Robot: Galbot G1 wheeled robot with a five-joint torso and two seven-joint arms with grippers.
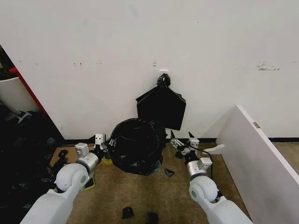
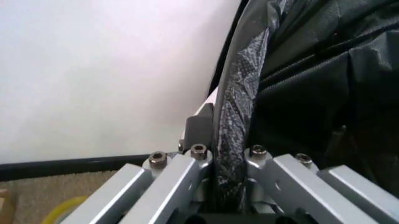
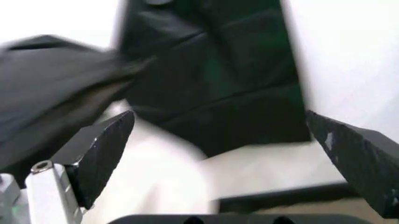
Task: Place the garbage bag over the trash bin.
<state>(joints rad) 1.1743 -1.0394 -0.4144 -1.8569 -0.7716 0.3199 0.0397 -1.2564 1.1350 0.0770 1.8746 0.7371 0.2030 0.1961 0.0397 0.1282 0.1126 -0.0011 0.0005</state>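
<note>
Pinching the garbage bag (image 2: 234, 116) in my left gripper (image 1: 99, 141), right gripper (image 1: 181, 138) spread beside it, I judge it mostly draped.

White arms, silver wrists, blk fingertips (image 3: 103, 154)

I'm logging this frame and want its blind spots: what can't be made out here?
- trash bin: head view, fully draped by the garbage bag; rim fit unseen.
- left claw: left wrist view, its tips buried in bag plastic.
- garbage bag: right wrist view, blurred beside the open right claw.
</note>
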